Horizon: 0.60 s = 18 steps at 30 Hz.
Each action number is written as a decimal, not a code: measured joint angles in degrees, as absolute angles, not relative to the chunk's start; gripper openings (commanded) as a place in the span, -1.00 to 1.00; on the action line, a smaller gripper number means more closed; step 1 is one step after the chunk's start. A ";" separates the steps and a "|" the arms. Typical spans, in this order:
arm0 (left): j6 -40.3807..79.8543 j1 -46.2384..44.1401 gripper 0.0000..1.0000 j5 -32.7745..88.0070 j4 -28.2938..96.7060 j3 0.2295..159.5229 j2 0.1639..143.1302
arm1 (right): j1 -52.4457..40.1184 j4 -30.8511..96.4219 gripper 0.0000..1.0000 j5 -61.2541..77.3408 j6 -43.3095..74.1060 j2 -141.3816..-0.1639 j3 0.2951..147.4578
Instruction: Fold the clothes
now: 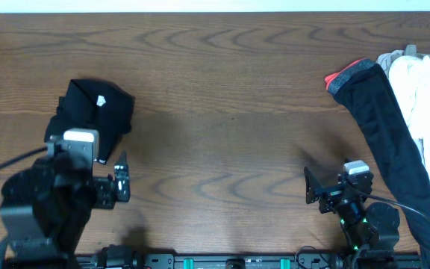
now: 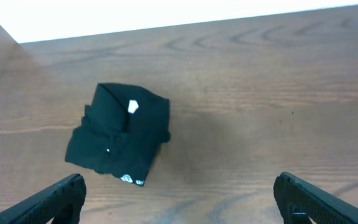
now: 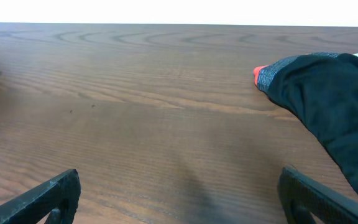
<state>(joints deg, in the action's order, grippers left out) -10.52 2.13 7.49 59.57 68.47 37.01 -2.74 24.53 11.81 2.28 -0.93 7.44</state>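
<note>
- At the right edge of the overhead view, the white garment [image 1: 429,86] and the red-edged black garment [image 1: 383,127] are cut off by the frame.
- Upper left, the left arm [image 1: 43,202] hides the near edge of the folded black T-shirt [image 1: 99,108].
- A wide stretch of table [image 1: 222,112] separates the shirt from the two garments.
- The shirt is a compact square with a white mark on top.
- The left gripper [image 1: 122,183] and right gripper [image 1: 310,185] both have their fingers spread apart.

Flat dark brown wood-grain tabletop [image 1: 230,90] across all views, plain white surface [image 1: 215,4] beyond its far edge, black mounting rail [image 1: 222,261] along the near edge, even diffuse lighting, faint soft shadows.
</note>
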 measured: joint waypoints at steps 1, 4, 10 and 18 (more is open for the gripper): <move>-10.52 2.13 0.96 7.46 59.59 68.23 36.01 | -2.74 24.56 0.98 11.81 2.28 -0.93 7.44; -10.57 2.11 0.96 7.07 59.37 66.41 32.75 | -2.74 24.53 0.99 11.81 2.28 -0.93 7.42; -10.61 2.07 0.96 6.87 48.16 56.25 25.61 | -2.74 24.53 0.99 11.81 2.28 -0.86 7.40; -10.61 2.02 0.96 10.15 30.48 33.45 14.41 | -2.74 24.51 0.99 11.81 2.28 -0.84 7.35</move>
